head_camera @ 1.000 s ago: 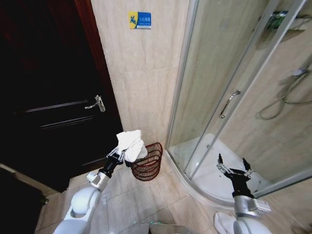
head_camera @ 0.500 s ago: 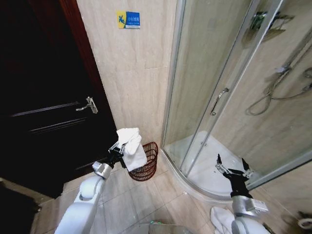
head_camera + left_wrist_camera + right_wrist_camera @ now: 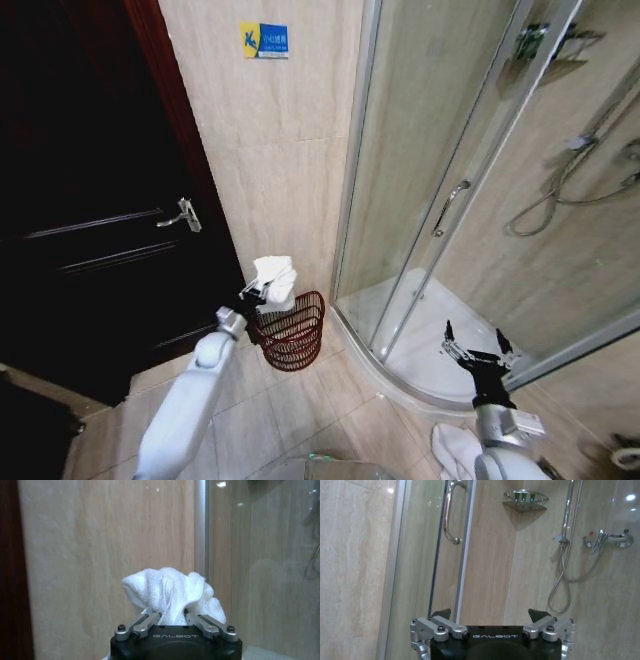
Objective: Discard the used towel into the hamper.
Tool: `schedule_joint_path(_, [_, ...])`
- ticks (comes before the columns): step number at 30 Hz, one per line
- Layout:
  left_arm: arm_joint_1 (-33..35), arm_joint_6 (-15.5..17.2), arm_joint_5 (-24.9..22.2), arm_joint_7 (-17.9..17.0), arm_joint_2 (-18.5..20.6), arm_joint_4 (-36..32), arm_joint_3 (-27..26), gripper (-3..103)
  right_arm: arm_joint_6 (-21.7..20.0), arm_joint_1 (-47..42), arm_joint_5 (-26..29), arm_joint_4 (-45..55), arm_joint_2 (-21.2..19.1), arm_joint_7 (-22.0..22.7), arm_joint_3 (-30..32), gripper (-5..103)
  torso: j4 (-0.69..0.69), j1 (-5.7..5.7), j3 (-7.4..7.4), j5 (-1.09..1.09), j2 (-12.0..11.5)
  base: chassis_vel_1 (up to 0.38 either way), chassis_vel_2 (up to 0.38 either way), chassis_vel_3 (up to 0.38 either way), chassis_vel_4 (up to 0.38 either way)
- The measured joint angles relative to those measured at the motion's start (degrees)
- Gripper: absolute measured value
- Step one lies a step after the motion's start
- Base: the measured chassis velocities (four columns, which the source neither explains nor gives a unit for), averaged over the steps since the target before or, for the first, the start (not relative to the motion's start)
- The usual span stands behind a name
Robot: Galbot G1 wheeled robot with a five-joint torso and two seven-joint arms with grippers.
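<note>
- Along the right side of the head view, a glass shower cabin (image 3: 470, 200) is seen, with a curved white tray at its foot and a metal handle (image 3: 449, 205) on its sliding door.
- To the left, a dark wooden door (image 3: 90, 200) with a lever handle (image 3: 180, 213) is set beside a beige tiled wall (image 3: 280, 160), on which a small blue and yellow sign (image 3: 264, 40) is fixed.
- Against that wall, between door and shower, the hamper (image 3: 291, 331) is stood on the tiled floor, a red-brown openwork basket, wider at the rim.
- Just above the hamper's near rim, the towel (image 3: 275, 280) is held up as a bunched white wad, apart from the basket.
- The left gripper (image 3: 255, 295) is stretched toward the hamper at the end of the extended left arm; its fingers (image 3: 146, 620) are clamped on the towel, whose folds are seen bulging above them in the left wrist view.
- The right gripper (image 3: 478, 352) is held low before the shower tray, its fingers (image 3: 440, 614) spread wide apart with nothing between them.
</note>
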Motion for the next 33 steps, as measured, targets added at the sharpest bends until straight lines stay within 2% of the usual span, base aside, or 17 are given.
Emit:
schedule_joint_path(2, [-2.42,-0.44,2.0,-0.49,-1.18,4.62,0.97,12,-0.25,0.01,0.03,0.41,0.07,0.11,0.18,100,0.0,-0.01,0.0,0.0,0.0,0.0,0.0,0.0,0.0])
schedule_joint_path(3, [-2.42,-0.44,2.0,-0.49,-1.18,4.62,0.97,12,-0.25,0.01,0.03,0.41,0.07,0.11,0.18,100,0.0,-0.01,0.0,0.0,0.0,0.0,0.0,0.0,0.0])
schedule_joint_path(7, [-8.15,-3.71,7.43,-2.02,-3.03,16.02,1.53,12,-0.58,0.55,0.49,0.54,-0.05,0.24,0.71,100,0.0,0.0,0.0,0.0,0.0,0.0,0.0,0.0,0.0])
schedule_joint_path(8, [-8.15,-3.71,7.43,-2.02,-3.03,16.02,1.53,12,-0.58,0.55,0.49,0.54,-0.05,0.24,0.71,100,0.0,0.0,0.0,0.0,0.0,0.0,0.0,0.0,0.0])
schedule_joint_path(11, [-11.9,-5.3,9.65,-2.91,-3.85,23.7,1.5,12,-0.75,1.06,0.87,0.29,-0.04,0.42,0.93,100,0.01,0.0,0.0,0.0,0.0,0.0,0.0,0.0,0.0])
schedule_joint_path(16, [-14.45,-6.79,13.16,-3.22,-4.66,30.27,0.99,12,-0.77,1.45,1.23,-0.29,0.1,0.49,1.05,100,0.01,0.0,0.0,0.0,0.0,0.0,0.0,0.0,0.0])
schedule_joint_path(21, [-15.02,-7.58,16.7,-2.89,-5.46,33.43,0.28,12,-0.78,1.89,1.87,-0.74,0.0,0.65,1.55,100,0.02,0.0,0.0,0.0,0.0,0.0,0.0,0.0,0.0])
schedule_joint_path(23, [-15.36,-10.07,17.57,-2.74,-6.43,35.44,-0.06,12,-0.72,1.9,2.4,-0.99,-0.16,0.69,1.87,100,0.01,0.0,0.0,0.01,0.0,0.0,0.0,0.0,0.0])
schedule_joint_path(25, [-15.32,-10.31,17.92,-2.63,-6.8,35.65,-0.1,12,-0.61,1.85,2.58,-1.08,-0.2,0.7,2.0,100,0.01,-0.01,0.0,0.0,0.0,0.0,0.0,0.0,0.0])
schedule_joint_path(26, [-15.01,-9.83,18.54,-2.4,-7.09,35.54,-0.11,12,-0.49,1.76,2.76,-1.17,-0.23,0.7,2.11,100,-0.01,0.0,-0.01,0.01,0.0,0.0,0.0,0.0,0.0])
schedule_joint_path(28, [-14.12,-6.47,19.83,-2.04,-7.27,34.3,0.12,12,-0.4,1.71,3.21,-1.22,-0.39,0.7,2.25,100,0.0,-0.01,0.0,0.0,0.0,0.0,0.0,0.0,0.0])
schedule_joint_path(29, [-14.12,-6.47,19.83,-2.04,-7.27,34.3,0.12,12,-0.4,1.71,3.21,-1.22,-0.39,0.7,2.25,100,0.0,-0.01,0.0,0.0,0.0,0.0,0.0,0.0,0.0])
schedule_joint_path(32, [-12.51,2.81,20.18,-1.98,-6.27,30.0,1.97,12,-0.38,1.95,3.72,-1.28,-0.55,0.72,2.56,100,0.01,-0.01,-0.01,0.01,0.0,0.0,0.0,0.0,0.0])
schedule_joint_path(33, [-12.51,2.81,20.18,-1.98,-6.27,30.0,1.97,12,-0.38,1.95,3.72,-1.28,-0.55,0.72,2.56,100,0.01,-0.01,-0.01,0.01,0.0,0.0,0.0,0.0,0.0])
